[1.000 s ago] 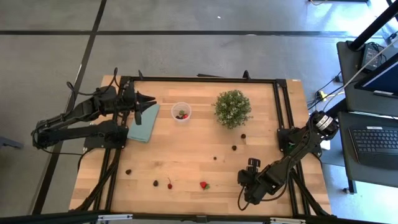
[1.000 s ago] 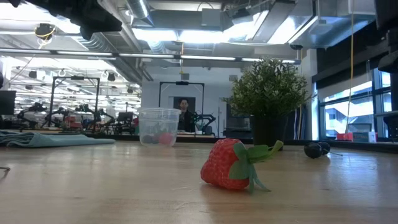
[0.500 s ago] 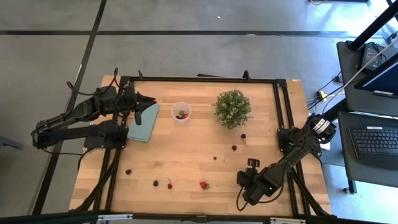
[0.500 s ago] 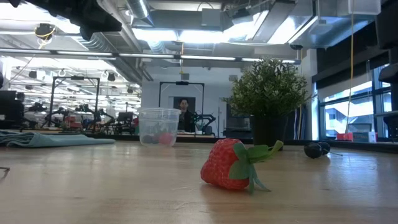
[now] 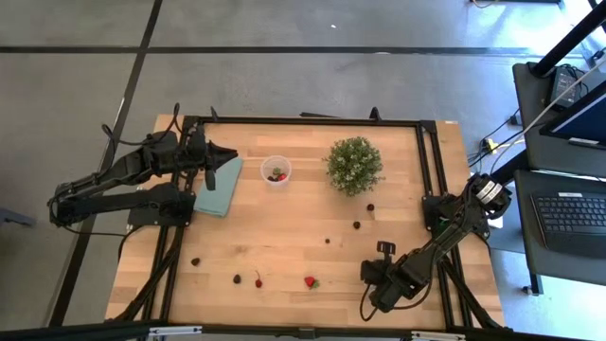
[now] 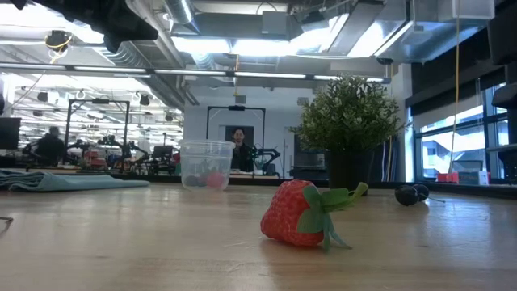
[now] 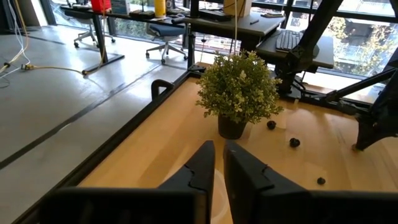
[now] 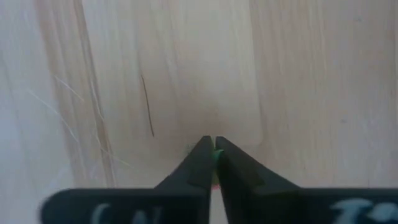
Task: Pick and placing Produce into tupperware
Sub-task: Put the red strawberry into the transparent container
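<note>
Right gripper (image 8: pixel 213 152) (pinched shut), green produce bit (image 8: pixel 218 155) between fingertips

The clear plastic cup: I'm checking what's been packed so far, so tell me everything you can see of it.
The small round clear plastic cup with a whitish rim stands upright and lidless on the wooden table, between the flat teal cloth and the bushy green potted plant, touching neither. Its see-through wall shows a few small pieces inside, red and dark, resting at the bottom. No claw touches it.
</note>
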`<state>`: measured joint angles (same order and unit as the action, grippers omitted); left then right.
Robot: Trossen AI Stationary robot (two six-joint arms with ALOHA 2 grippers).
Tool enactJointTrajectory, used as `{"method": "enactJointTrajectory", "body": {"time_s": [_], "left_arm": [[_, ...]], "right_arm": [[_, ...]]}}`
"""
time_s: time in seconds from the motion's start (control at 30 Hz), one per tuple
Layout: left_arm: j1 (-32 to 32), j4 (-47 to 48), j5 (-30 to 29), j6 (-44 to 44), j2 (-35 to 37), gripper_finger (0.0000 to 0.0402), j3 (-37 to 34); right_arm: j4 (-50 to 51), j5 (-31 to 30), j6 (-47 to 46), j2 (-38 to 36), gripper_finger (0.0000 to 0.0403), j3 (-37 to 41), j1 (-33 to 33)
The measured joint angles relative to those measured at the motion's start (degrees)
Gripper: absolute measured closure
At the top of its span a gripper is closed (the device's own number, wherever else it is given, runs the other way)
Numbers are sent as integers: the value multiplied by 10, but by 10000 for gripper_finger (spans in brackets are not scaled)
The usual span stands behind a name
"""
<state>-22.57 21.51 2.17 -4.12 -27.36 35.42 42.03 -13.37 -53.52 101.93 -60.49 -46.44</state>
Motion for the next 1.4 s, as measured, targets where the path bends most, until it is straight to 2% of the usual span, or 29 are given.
{"method": "enactJointTrajectory", "body": {"time_s": [0.07,0.37,0.53,0.77,0.93,1.1,1.23,1.4], "left_arm": [[0,0,0,0,0,379,0],[0,-1,0,0,0,394,0],[0,-2,0,-2,-1,401,0],[0,-1,0,-3,-1,389,0],[0,-1,0,-3,-1,375,0],[0,-1,0,-3,-1,363,0],[0,-1,0,-2,-1,354,0],[0,0,0,-2,-1,343,0]], "right_arm": [[1,0,0,0,394,0,0],[9,39,-28,-10,398,-2,24],[36,39,49,-39,400,-31,79],[56,9,197,-99,401,-70,199],[-4,8,313,-114,401,-103,319],[-138,43,425,-98,402,-171,417],[-201,52,490,-60,402,-247,477],[-251,70,554,24,403,-339,513]]}}
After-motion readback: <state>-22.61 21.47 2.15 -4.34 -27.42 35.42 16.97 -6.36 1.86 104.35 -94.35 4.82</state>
